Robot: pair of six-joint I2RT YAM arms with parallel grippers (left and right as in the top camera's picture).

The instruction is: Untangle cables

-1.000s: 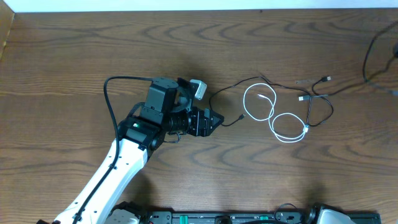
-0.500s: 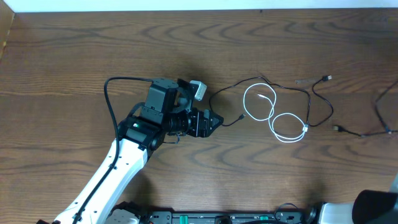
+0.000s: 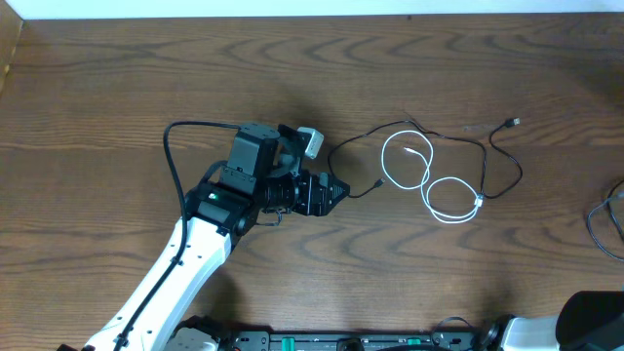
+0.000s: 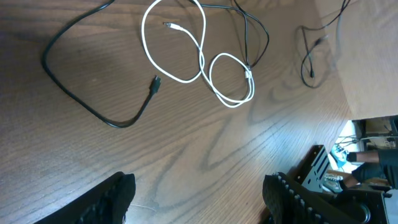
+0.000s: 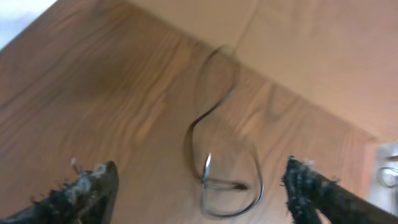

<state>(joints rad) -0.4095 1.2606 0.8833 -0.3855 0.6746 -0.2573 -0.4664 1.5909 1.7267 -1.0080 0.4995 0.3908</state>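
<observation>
black cable (image 4: 115, 125) lies near left gripper (image 3: 342, 189), seemingly apart

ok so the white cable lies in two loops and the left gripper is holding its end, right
No: the white cable does lie in two loops, but the left gripper is open and clear of it, holding nothing; the left wrist view shows this.

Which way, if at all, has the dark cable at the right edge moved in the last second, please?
Yes: the dark cable moved right and toward the robot's side, away from the unmoved white cable.
</observation>
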